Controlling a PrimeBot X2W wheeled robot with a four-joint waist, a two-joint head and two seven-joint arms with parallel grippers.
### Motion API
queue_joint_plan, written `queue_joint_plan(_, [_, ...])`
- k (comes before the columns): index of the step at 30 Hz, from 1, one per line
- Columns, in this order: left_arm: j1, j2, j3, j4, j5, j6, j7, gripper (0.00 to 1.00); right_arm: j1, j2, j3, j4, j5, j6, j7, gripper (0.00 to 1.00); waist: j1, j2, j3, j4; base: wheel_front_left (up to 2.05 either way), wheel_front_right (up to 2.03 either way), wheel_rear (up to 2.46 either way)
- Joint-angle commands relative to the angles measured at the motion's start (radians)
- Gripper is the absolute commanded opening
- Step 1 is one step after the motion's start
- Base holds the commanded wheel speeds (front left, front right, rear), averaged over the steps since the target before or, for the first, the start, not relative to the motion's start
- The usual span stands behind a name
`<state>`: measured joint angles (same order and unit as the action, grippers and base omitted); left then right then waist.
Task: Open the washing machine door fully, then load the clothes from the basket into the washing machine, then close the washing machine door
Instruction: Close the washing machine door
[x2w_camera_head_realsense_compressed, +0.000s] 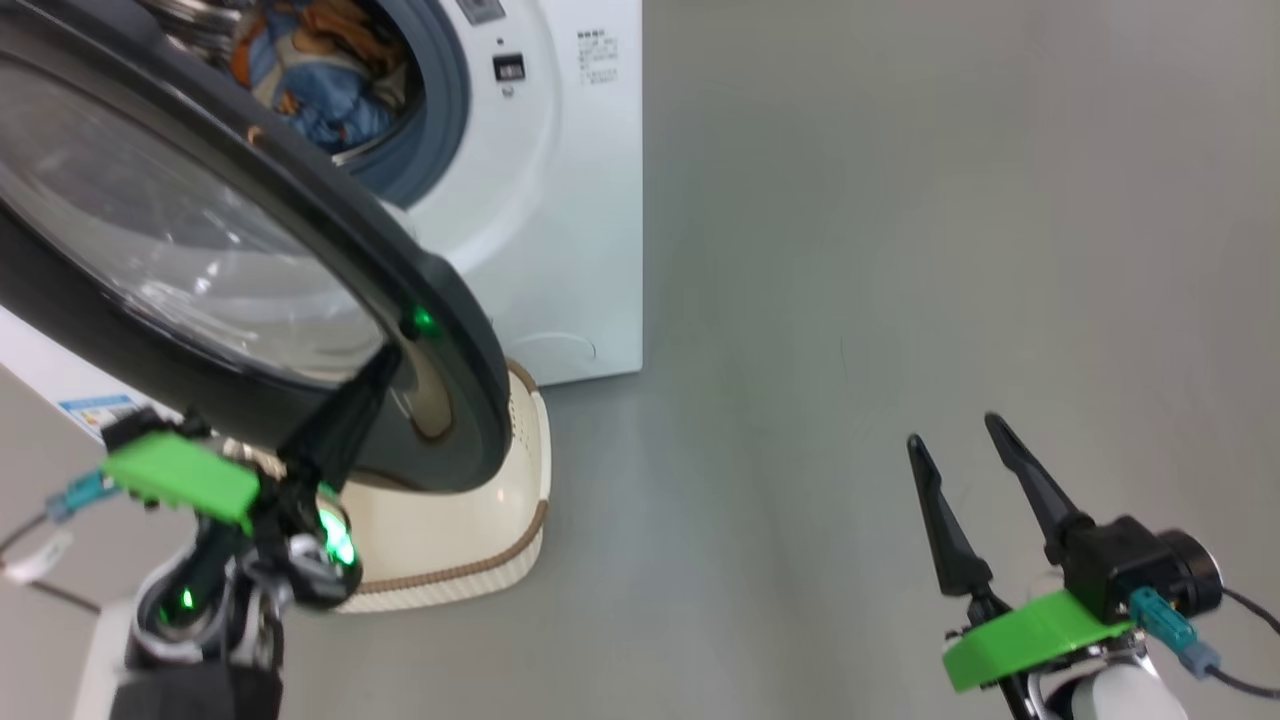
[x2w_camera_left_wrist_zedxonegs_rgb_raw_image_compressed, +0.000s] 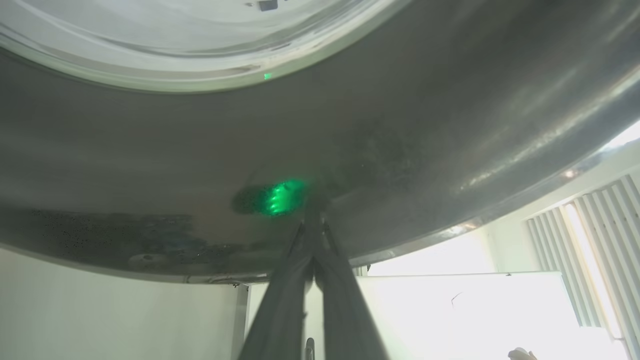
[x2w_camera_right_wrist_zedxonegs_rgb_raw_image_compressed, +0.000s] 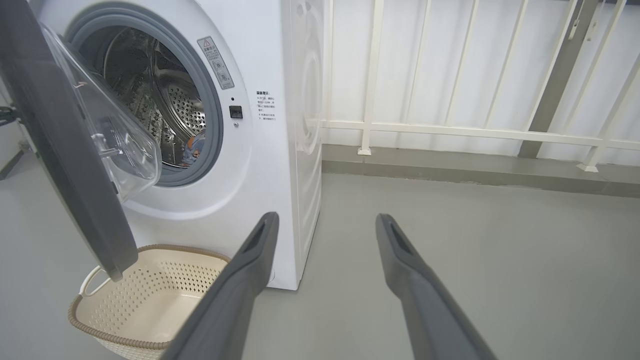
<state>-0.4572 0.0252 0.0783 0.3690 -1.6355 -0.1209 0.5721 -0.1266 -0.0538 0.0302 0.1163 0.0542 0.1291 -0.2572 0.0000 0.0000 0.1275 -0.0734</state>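
Going by the layout, the task is sitting in its last step. Door (x2w_camera_head_realsense_compressed: 455, 340) is standing swung out from the washer (x2w_camera_head_realsense_compressed: 570, 200), roughly half open, hanging over the basket (x2w_camera_head_realsense_compressed: 525, 500). Clothes (x2w_camera_head_realsense_compressed: 320, 80) are lying inside the drum (x2w_camera_right_wrist_zedxonegs_rgb_raw_image_compressed: 150, 90). Basket is looking empty in the right wrist view, nothing but its perforated bottom showing. So opening and loading are reading as done, and closing is what's left.

Left gripper (x2w_camera_head_realsense_compressed: 375, 385) is pinched fully together with nothing in it, tips touching the door's glossy outer rim near the lower edge. Probably setting up to push it closed. Right gripper (x2w_camera_head_realsense_compressed: 952, 432) is hovering over the floor (x2w_camera_head_realsense_compressed: 800, 250), well apart from the washer, fingers spread wide and empty. Door is needing a full swing back to the seal before it latches.
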Motion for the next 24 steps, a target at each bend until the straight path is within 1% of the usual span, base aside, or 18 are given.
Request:
queue_joint_plan(1, [0.034, 0.029, 0.029, -0.053, 0.02, -0.01, 0.004, 0.0, 0.02, 0.003, 0.014, -0.031, -0.006, 0.002, -0.005, 1.0, 0.0, 0.0, -0.034, 0.008, 0.0, 0.0, 0.0])
queue_joint_plan(4, [0.08, 0.036, 0.027, -0.093, 0.039, -0.01, 0.007, 0.0, 0.033, 0.003, 0.012, -0.032, -0.009, 0.002, -0.005, 1.0, 0.0, 0.0, -0.053, 0.013, 0.0, 0.0, 0.0])
queue_joint_plan(5, [0.131, 0.042, 0.033, -0.134, 0.054, -0.01, 0.001, 0.0, 0.043, 0.003, 0.012, -0.033, -0.011, 0.002, -0.005, 1.0, 0.0, 0.0, -0.07, 0.018, 0.0, 0.0, 0.0])
queue_joint_plan(7, [0.182, 0.047, 0.041, -0.18, 0.069, -0.01, -0.013, 0.0, 0.052, 0.003, 0.013, -0.033, -0.01, 0.002, -0.005, 1.0, 0.0, 0.0, -0.087, 0.023, 0.0, 0.0, 0.0])
queue_joint_plan(8, [0.182, 0.047, 0.041, -0.18, 0.069, -0.01, -0.013, 0.0, 0.052, 0.003, 0.013, -0.033, -0.01, 0.002, -0.005, 1.0, 0.0, 0.0, -0.087, 0.023, 0.0, 0.0, 0.0])
queue_joint_plan(11, [0.26, 0.062, 0.03, -0.262, 0.127, -0.01, -0.049, 0.0, 0.068, 0.003, 0.019, -0.032, -0.009, 0.002, -0.005, 1.0, 0.0, 0.0, -0.108, 0.035, 0.0, 0.0, 0.0])
queue_joint_plan(12, [0.307, 0.077, 0.007, -0.318, 0.178, -0.01, -0.088, 0.0, 0.077, 0.003, 0.021, -0.033, -0.009, 0.002, -0.005, 1.0, 0.0, 0.0, -0.119, 0.044, 0.0, 0.0, 0.0])
queue_joint_plan(14, [0.347, 0.092, -0.021, -0.365, 0.228, -0.01, -0.148, 0.0, 0.084, 0.003, 0.019, -0.033, -0.01, 0.002, -0.005, 1.0, 0.0, 0.0, -0.129, 0.055, 0.0, 0.0, 0.0])
queue_joint_plan(17, [0.398, 0.12, -0.079, -0.411, 0.277, -0.01, -0.238, 0.0, 0.094, 0.004, 0.02, -0.035, -0.012, 0.002, -0.005, 1.0, 0.0, 0.0, -0.146, 0.071, 0.0, 0.0, 0.0])
queue_joint_plan(20, [0.432, 0.176, -0.153, -0.426, 0.368, -0.01, -0.367, 0.0, 0.103, 0.004, 0.03, -0.037, -0.011, 0.002, -0.005, 1.0, 0.0, 0.0, -0.158, 0.084, 0.0, 0.0, 0.0])
queue_joint_plan(22, [0.444, 0.216, -0.214, -0.415, 0.434, -0.01, -0.474, 0.0, 0.106, 0.004, 0.033, -0.038, -0.009, 0.002, -0.005, 1.0, 0.0, 0.0, -0.165, 0.092, 0.0, 0.0, 0.0])
queue_joint_plan(24, [0.452, 0.29, -0.333, -0.342, 0.549, -0.01, -0.693, 0.0, 0.108, 0.004, 0.038, -0.039, -0.002, 0.002, -0.005, 1.0, 0.0, 0.0, -0.174, 0.101, 0.0, 0.0, 0.0])
